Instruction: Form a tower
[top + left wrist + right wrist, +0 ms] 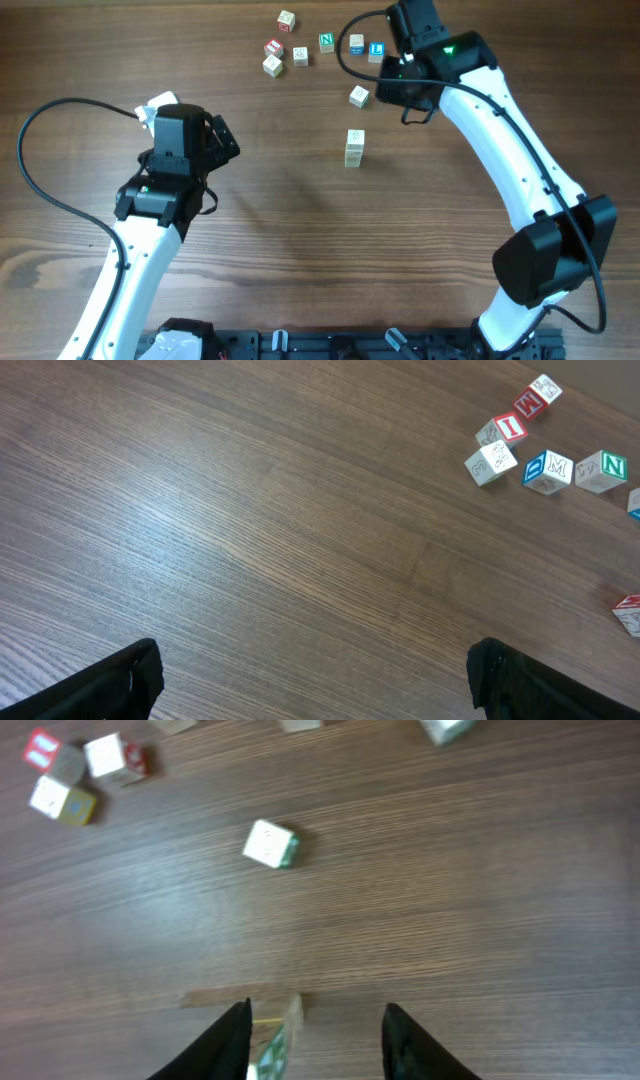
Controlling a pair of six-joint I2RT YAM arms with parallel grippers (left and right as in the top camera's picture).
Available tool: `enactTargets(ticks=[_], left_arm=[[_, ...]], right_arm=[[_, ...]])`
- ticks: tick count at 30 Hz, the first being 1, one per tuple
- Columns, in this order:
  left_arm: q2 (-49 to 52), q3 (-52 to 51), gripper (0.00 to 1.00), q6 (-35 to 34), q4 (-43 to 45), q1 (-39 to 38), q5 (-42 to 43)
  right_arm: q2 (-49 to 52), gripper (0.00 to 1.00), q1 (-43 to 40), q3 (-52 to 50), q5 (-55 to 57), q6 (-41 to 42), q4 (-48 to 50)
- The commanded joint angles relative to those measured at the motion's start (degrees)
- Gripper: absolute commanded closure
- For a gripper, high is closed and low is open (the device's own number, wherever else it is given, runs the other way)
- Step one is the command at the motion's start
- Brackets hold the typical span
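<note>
the tower [354, 148] stands upright near the middle of the table [300, 220], its long axis straight up off the wood and its top face toward the ceiling. from above it looks like 2 cubes, though i can't be sure of the count. 1 loose cube [359, 96] lies just behind it, and the other loose cubes [300, 56] are scattered along the far edge. the right gripper [408, 100] hangs high, to the right of the loose cube, fingers parted on bare wood and holding nothing. in its own camera the tower [285, 1025] shows beside 1 finger [232, 1040], cut by the frame edge. the left gripper [228, 142] is well apart on the left, spread wide and empty.
</note>
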Motion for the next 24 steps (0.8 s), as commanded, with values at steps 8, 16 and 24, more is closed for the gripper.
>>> enactTargets(ticks=[8, 16, 24], left_arm=[[-0.3, 0.3, 0.00, -0.7, 0.1, 0.4, 0.3], [-0.3, 0.3, 0.00, -0.7, 0.1, 0.4, 0.3], [-0.3, 0.3, 0.00, -0.7, 0.1, 0.4, 0.3]], right_arm=[[1.2, 0.81, 0.2, -5.0, -5.0, 6.0, -3.2], [5.2, 0.95, -2.2, -5.0, -16.0, 7.1, -4.6], [7.8, 0.95, -2.2, -5.0, -19.4, 7.1, -4.5]])
